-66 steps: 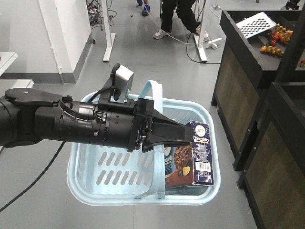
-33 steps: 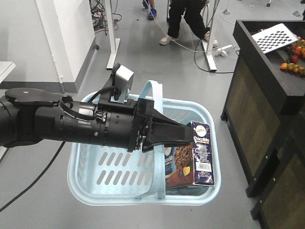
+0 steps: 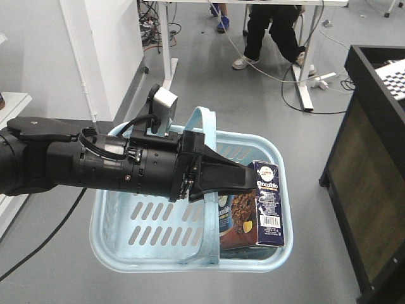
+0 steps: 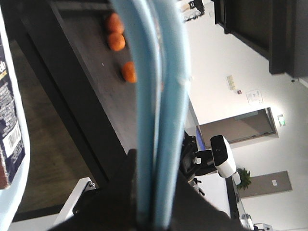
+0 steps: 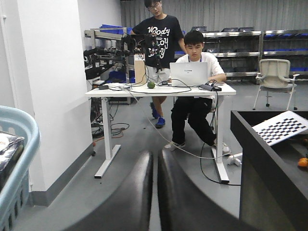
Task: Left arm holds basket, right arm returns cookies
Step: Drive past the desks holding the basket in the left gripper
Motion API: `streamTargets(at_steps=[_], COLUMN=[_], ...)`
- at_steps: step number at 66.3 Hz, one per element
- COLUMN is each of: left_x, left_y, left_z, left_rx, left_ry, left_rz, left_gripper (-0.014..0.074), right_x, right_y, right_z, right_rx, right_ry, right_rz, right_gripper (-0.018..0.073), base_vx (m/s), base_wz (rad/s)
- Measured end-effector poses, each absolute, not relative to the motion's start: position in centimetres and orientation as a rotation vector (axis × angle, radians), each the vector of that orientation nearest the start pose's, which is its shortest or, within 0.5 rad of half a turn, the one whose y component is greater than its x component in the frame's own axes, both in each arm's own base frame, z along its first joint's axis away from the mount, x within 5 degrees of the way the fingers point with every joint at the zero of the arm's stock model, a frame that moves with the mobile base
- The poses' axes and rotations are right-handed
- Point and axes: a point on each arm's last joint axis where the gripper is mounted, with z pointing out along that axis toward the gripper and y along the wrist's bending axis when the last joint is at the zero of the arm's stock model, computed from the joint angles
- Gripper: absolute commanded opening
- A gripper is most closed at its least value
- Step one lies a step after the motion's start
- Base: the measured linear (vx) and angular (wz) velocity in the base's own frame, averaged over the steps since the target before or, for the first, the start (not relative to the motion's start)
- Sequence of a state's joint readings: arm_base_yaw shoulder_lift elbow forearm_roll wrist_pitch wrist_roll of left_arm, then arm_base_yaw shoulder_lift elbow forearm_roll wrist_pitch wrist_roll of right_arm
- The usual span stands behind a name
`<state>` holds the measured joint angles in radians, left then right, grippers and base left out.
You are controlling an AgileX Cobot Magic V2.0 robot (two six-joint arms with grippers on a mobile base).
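Steadiness was what we judged this step asked for. Our left gripper (image 3: 234, 178) was clamped on the arched handle (image 3: 204, 120) of the blue basket (image 3: 101, 234). In the wrist view the bar ran between its jaws, and the basket hung level under the arm. The cookie box (image 3: 266, 202) stood upright inside, against the wall at the three o'clock end, partly hidden by the gripper tips. Our right gripper (image 5: 155, 178) was pressed closed on nothing, pointing out at the room with the basket rim at its nine o'clock. We reckoned the right arm should come over from three o'clock, open wide above the box top and grip its narrow faces, clear of the handle. Meanwhile the left arm should hold level so the box would not tip. A dark shelf unit (image 3: 373, 190) stood at three o'clock, apart from the basket.
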<state>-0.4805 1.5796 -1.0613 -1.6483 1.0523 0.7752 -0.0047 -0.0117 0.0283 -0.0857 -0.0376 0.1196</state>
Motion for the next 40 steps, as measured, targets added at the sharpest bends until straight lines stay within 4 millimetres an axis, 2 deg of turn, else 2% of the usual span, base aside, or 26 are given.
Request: streamTargets(at_steps=[24, 40], left_x=[24.87, 24.87], left_y=[-21.86, -21.86], left_z=[30.70, 30.70], left_rx=[0.370, 0.370], left_ry=[2.174, 2.174], left_rz=[-1.869, -1.869], left_gripper=[-0.0003, -0.0003], right_x=[5.62, 5.62], right_y=[0.00, 0.00], right_z=[20.77, 20.77], right_rx=[0.026, 0.026], right_ry=[1.463, 1.463], right_rz=[0.026, 0.026], right_gripper=[-0.0011, -0.0011], base_vx=[0.30, 0.28], base_wz=[0.21, 0.45])
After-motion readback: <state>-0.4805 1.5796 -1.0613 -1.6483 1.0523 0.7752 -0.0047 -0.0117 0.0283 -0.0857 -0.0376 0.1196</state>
